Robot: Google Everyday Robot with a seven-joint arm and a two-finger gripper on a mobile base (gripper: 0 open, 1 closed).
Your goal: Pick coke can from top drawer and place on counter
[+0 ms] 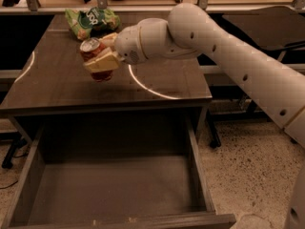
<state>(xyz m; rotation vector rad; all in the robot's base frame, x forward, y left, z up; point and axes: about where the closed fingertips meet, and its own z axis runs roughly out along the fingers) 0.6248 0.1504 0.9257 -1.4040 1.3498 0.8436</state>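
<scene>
Tan gripper [104, 51], jaws pinching the small red coke can [90, 46], hovers over the dark wooden counter [57, 87], probably for set-down.

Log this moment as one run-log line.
gripper: shut on coke can, over counter | top drawer: open, can out | green snack bag: counter's far edge

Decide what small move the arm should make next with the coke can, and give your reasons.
Probably ease the coke can straight down until its base meets the counter. The gripper is shut on it, holding it slightly tilted over bare wood, clear of the open top drawer and the green snack bag. Release comes afterwards.
</scene>
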